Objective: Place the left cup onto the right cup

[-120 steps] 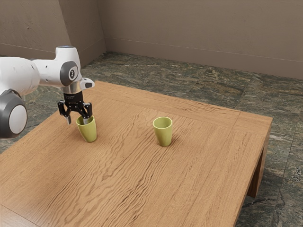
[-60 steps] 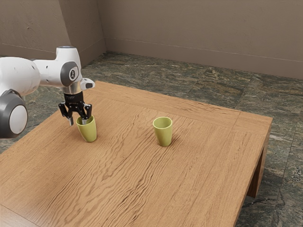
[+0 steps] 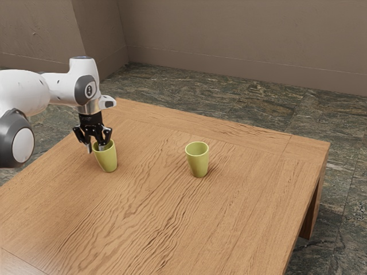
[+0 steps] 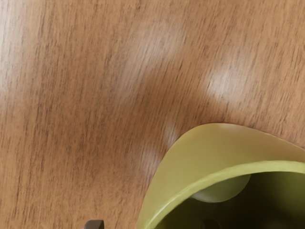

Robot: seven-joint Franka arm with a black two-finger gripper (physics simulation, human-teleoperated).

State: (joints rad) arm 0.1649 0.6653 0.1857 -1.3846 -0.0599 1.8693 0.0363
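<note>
Two olive-green cups stand on the wooden table (image 3: pixel 172 217). The left cup (image 3: pixel 106 157) leans slightly, and my gripper (image 3: pixel 96 146) is down at its rim on the side toward the exterior view's left. One fingertip is outside the cup wall and the other is inside the cup. In the wrist view the cup's rim (image 4: pixel 214 157) lies right under the hand, and a small gap shows between the outer fingertip (image 4: pixel 95 223) and the wall, so the gripper is open. The right cup (image 3: pixel 198 160) stands upright near the table's middle, well apart from the gripper.
The table's far edge (image 3: pixel 229 123) and right-hand edge (image 3: pixel 312 195) drop to a dark stone floor (image 3: pixel 275 97). Bare wood lies between the two cups and across the front of the table.
The fingers have drawn closer together around the left cup's rim, and the hand has shifted slightly toward the cup. Both cups stay where they were.
</note>
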